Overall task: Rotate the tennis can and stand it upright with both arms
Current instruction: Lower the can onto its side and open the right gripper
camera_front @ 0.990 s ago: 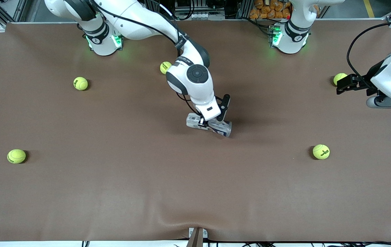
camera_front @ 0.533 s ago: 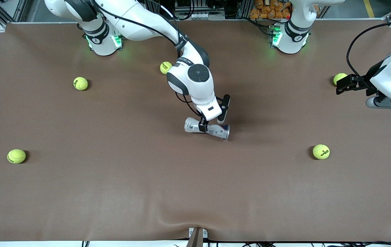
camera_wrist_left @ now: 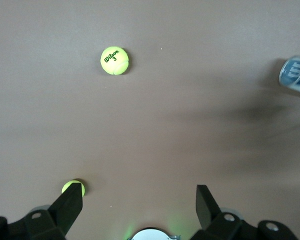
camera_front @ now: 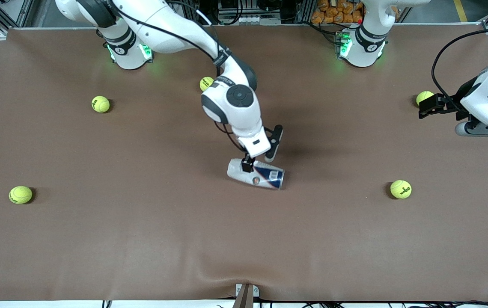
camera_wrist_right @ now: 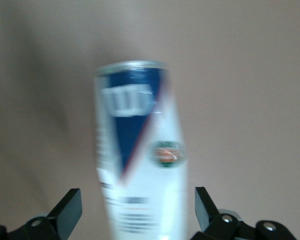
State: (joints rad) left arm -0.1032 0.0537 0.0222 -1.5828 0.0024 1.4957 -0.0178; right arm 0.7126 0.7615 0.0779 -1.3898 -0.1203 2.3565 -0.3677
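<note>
Both steps remain, I judge: the tennis can (camera_front: 255, 174) lies on its side on the table (camera_front: 141, 239) just under the right gripper (camera_front: 259, 157), whose fingers stand apart around nothing, while the left gripper (camera_front: 424, 107) waits, also apart, well away.

A robotics laboratory is indicated. Two white jointed arms (camera_front: 227, 92) are mounted on green-lit bases (camera_front: 129, 52) along one edge of a large table (camera_front: 141, 239) covered in brown sheeting. Aluminium framing (camera_front: 0, 15) and bundled cables (camera_front: 235, 10) are seen at that edge, and yellow-green tennis balls (camera_front: 20, 194) are scattered across the sheeting as test objects.
</note>
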